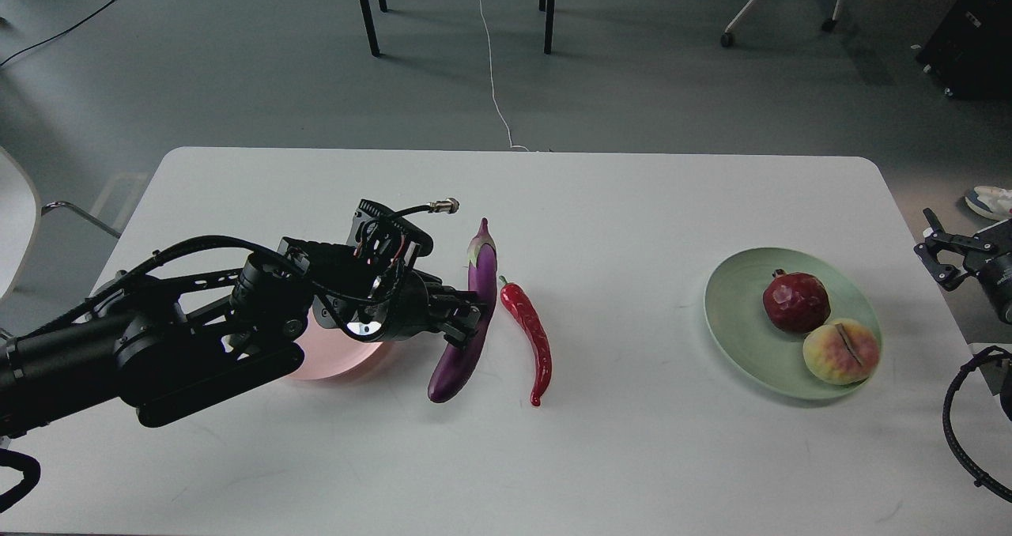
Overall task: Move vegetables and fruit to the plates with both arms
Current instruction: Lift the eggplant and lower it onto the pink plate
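Observation:
My left gripper [468, 320] is shut on the purple eggplant [471, 315] at its middle and holds it tilted above the table, stem end up and away. The red chili pepper [533, 337] lies on the table just right of it. The pale pink plate [336, 356] sits left of the eggplant, mostly hidden under my left arm. The pale green plate [735, 322] at the right holds the dark red pomegranate [795, 302] and the yellow-pink peach [840, 351]. My right gripper [941, 255] stands open and empty past the table's right edge.
The white table [617, 204] has bare room in the middle and front. Chair and table legs [364, 10] and a white cable [492, 62] are on the floor beyond the far edge. A black cable loop [961, 433] hangs at the right.

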{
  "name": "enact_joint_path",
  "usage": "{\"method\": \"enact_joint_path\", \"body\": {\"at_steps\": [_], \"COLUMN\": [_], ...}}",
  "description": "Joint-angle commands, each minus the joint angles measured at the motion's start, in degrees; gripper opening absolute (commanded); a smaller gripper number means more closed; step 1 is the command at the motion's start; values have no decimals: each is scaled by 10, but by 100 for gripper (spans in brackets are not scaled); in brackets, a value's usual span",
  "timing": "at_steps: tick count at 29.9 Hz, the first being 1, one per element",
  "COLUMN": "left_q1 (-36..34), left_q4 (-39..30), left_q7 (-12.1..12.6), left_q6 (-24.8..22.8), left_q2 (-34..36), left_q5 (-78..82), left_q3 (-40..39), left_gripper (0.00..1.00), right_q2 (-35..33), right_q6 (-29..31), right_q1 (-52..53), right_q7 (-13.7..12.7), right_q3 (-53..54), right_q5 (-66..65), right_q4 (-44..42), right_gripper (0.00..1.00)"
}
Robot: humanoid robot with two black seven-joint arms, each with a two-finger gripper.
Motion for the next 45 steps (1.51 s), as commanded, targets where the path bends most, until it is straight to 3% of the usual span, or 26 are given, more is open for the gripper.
{"method": "enact_joint_path", "body": {"at_steps": [1,6,11,21,25,28,40,45], "left_q1": [-2,0,3,36,46,47,38,2], "left_q4": [-34,-85,-87,-50,-34,-23,-24,-33], "left_q7": [-2,-2,-9,-8,-3,-2,-2,0], "left_q6": [0,0,0,0,0,0,0,0], "left_q2": [36,121,199,218,216,211,202,146], "left_q5": [-2,-30,-33,-30,-28,-28,-34,-32], "left_q3": [-15,-37,-31,-22,-22,-22,-34,-54], "left_gripper": [9,9,10,15,26,52,72,76], "right_q2": [0,0,0,7,5,3,4,4], "right_q6": [0,0,0,0,0,0,0,0], "right_q1": [1,1,1,2,2,2,2,2], "right_q7": [0,-1,0,-1,-1,-1,0,-1], "right_q3": [0,0,0,-1,-1,-1,-1,-1], "right_q5": [0,0,0,0,0,0,0,0], "right_q4": [1,0,1,3,2,2,2,2], "right_gripper": [99,99,99,99,99,99,99,99]}}
